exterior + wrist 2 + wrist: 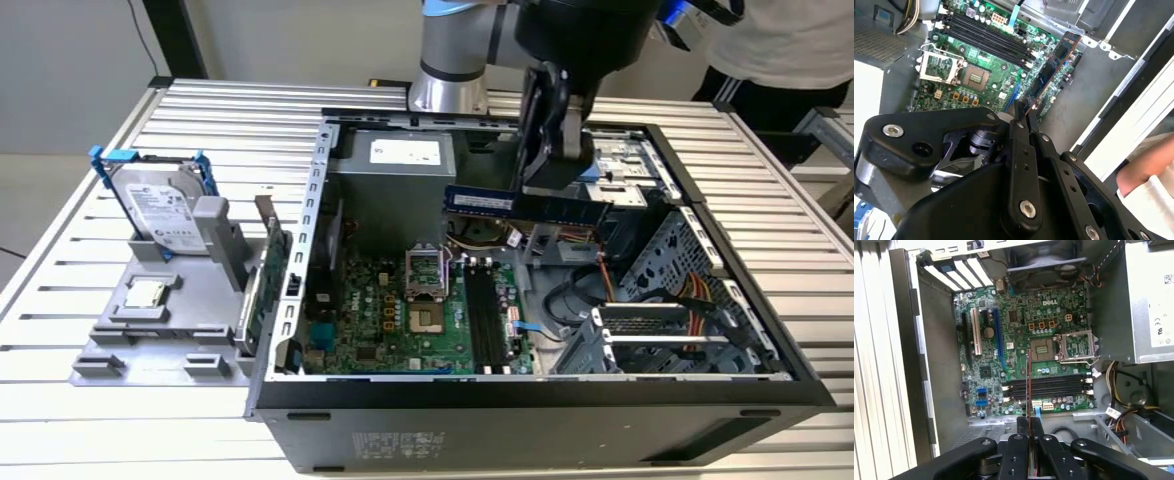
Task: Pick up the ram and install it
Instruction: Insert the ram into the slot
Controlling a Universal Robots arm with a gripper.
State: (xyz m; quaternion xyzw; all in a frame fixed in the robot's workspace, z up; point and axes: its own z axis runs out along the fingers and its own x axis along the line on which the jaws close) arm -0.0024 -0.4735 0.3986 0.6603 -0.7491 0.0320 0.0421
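Printed matter, little but the motherboard's "DELL" legible enough to read:
- White sticker on ram (487, 203): fine print.
- White label on power supply (404, 152), twelve o'clock of motherboard (414, 320).
- Label on hard drive (163, 212), nine o'clock of case (534, 425).
- Small white label on case front.

The case (534, 398) sits on the table (60, 265), the motherboard (400, 322) inside it. The ram (477, 201), clamped in the gripper (554, 186), hangs above the motherboard. At the exterior view's left stands the drive (160, 210), with the card (274, 265) between it and the case.
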